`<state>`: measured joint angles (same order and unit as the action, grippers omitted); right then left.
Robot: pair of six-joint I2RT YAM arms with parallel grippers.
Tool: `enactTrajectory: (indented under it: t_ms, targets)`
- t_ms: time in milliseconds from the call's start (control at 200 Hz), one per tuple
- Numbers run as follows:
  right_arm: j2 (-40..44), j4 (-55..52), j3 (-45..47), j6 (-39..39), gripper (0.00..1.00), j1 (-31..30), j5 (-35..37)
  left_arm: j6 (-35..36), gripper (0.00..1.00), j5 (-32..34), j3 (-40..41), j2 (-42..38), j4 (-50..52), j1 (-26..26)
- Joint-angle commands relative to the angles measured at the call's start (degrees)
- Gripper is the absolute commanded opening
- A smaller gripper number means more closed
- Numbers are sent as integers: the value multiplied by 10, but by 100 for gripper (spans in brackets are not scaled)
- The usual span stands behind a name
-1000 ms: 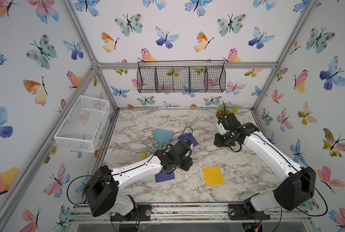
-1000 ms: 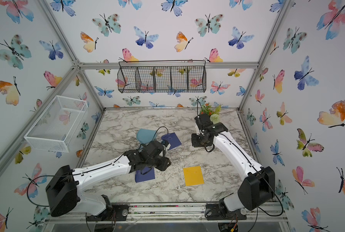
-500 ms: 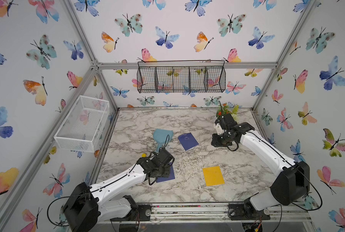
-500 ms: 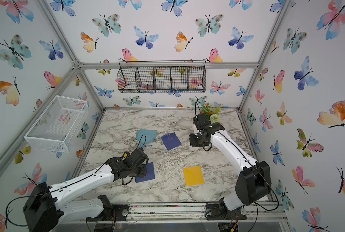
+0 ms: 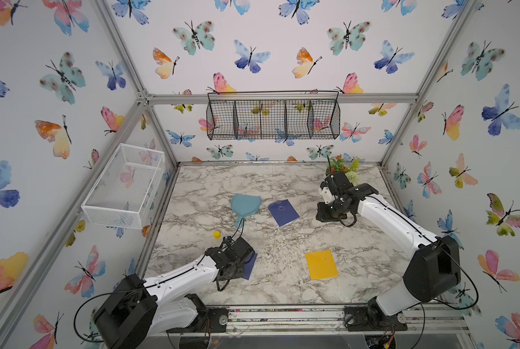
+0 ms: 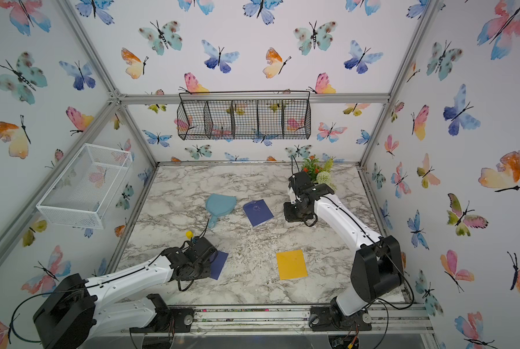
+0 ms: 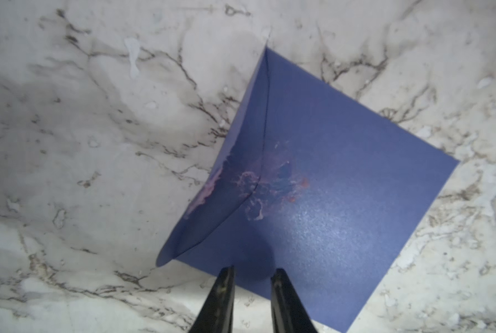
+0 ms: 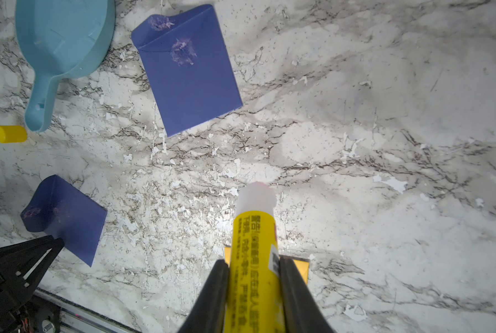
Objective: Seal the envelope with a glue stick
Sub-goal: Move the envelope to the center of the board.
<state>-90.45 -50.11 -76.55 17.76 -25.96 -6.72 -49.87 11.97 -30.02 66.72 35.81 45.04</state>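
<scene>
The glue stick is clenched between my right fingers, which squeeze its yellow barrel from both sides. Its cap is off. The pale, pinkish glue tip is bare and points out over open marble, touching no envelope. In both top views those fingers hang over the far right part of the worktop, near the small plant, and the stick itself is hidden under my wrist there.

The yellow cap lies on its side near the worktop's left edge, just beside the handle end of a pale blue dish.

My left fingers are slightly parted with nothing between them, at one edge of the near blue envelope. I cannot tell whether they touch the paper. That envelope lies on the worktop with its flap lifted partway. Pinkish glue is smeared on the flap and on the body beneath it.

The far blue envelope lies flat between the dish and my right fingers, flap partly lifted, with smears on the flap and on the body beneath it. A yellow sheet lies flat toward the front, well apart from both envelopes.

A black wire basket hangs on the back wall, and a white wire basket on the left wall.
</scene>
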Motion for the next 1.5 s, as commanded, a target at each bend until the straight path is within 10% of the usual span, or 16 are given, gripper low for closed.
enactTrajectory:
  t_ms: [0, 340, 631, 981, 1497]
  targets:
    - [-5, 1, -14, -11, 2, 3, -6, -8, 28, 29, -19, -5, 16, -6]
    - [-7, 1, -20, -12, 2, 6, -10, -115, 43, 150, -35, -45, 111, -7]
    - [-12, -5, -28, -18, 2, 7, -8, -100, 62, 92, 24, -55, 26, -53]
    - [-12, -7, -27, -17, 2, 8, -5, -8, 37, -39, 62, -62, -73, -104]
    - [-8, -11, -28, -12, 2, 8, -6, 25, 11, -52, 55, -18, -89, -104]
